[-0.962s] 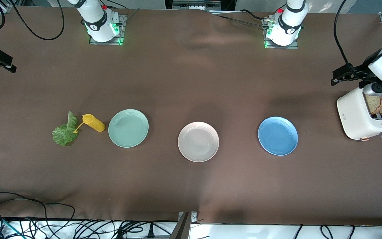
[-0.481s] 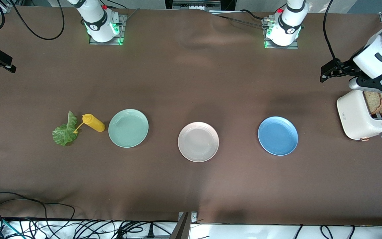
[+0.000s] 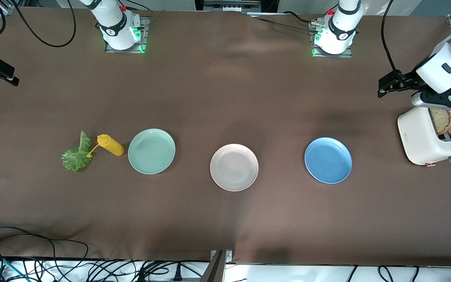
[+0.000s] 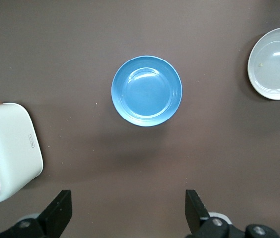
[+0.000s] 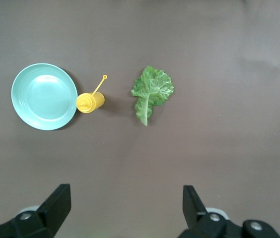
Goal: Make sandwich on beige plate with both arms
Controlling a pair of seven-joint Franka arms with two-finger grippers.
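A: Where is the round pale beige plate with the raised rim (image 3: 234, 167) found?

B: It is set on the brown cloth-covered table (image 3: 225, 219), between the round blue plate (image 3: 328, 159) toward the left arm's end and the round mint-green plate (image 3: 151, 150) toward the right arm's end. Nothing is seen lying on it.

A: And the sandwich parts?

B: Two brown wholegrain bread slices (image 3: 448, 121) are seen standing in the slots of the white toaster (image 3: 425, 137) at the left arm's end of the table. The ruffled green lettuce leaf (image 3: 77, 154) lies flat at the right arm's end, just beside the yellow squeeze bottle (image 3: 110, 144), which is next to the mint-green plate.

A: How are the grippers placed?

B: The left gripper (image 4: 130, 213) is held up in the air over the table beside the toaster, its fingers (image 4: 58, 210) spread wide and nothing between them. The right gripper (image 5: 125, 210) is held high over the right arm's end, near the edge of the table, its fingers (image 5: 55, 203) likewise spread and gripping nothing.
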